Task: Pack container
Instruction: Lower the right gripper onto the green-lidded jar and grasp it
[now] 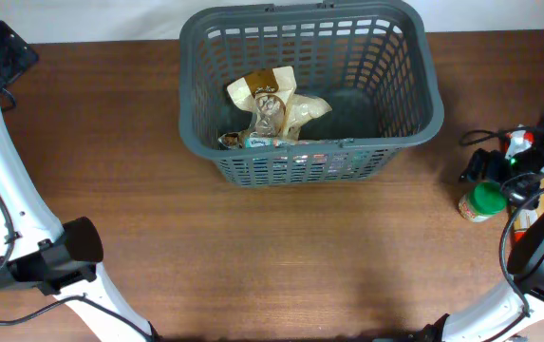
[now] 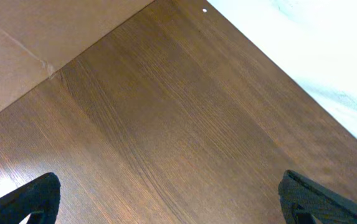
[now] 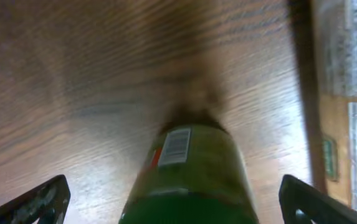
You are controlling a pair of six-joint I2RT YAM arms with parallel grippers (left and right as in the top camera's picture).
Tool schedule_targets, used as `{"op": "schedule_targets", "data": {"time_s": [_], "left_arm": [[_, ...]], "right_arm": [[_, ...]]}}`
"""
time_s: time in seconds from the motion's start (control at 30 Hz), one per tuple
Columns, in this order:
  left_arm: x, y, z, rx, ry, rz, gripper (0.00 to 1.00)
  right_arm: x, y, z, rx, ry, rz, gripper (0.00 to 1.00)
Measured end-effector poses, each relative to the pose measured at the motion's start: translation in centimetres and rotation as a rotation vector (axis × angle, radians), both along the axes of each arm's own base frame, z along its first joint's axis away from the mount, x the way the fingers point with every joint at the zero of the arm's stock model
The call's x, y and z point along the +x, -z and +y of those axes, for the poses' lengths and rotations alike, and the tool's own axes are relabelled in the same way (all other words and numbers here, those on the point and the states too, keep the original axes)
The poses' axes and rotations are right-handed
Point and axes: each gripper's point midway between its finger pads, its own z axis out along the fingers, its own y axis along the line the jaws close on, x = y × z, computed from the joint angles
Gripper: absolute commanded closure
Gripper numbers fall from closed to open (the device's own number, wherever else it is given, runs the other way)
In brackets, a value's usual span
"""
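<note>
Right claw [image 3: 178, 208] was spread wide around a green-lidded jar [image 3: 190, 168], apparently not yet gripping it in the blurry view, with the container [image 1: 290, 169] well off to its left, long axis running across the bench [image 1: 281, 256], and the left claw [image 2: 172, 205] hung released, farther from the jar.

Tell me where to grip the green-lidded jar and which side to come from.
Take the jar by its round body just below the green lid, coming down from above. It stands upright, lid up, and the open right pincer hangs over it with a finger on each side. A package lies close beside it, so a sideways approach looks tighter.
</note>
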Motion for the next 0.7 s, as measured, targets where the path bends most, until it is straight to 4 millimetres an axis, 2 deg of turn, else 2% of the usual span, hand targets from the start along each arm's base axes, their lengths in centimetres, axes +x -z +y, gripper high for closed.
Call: {"op": "schedule_targets", "data": {"time_s": [0.1,0.5,0.7], "left_arm": [[0.0,0.0,0.0,0.0,0.0,0.0,0.01],[0.0,0.0,0.0,0.0,0.0,0.0,0.01],[0.0,0.0,0.0,0.0,0.0,0.0,0.01]], "right_arm": [[-0.38,0.54,0.23,0.006,0.003,0.01,0.01],[0.04,0.6,-0.01,-0.004,0.004,-0.008,0.01],[-0.66,0.6,0.4,0.013,0.004,0.021,0.01]]}}
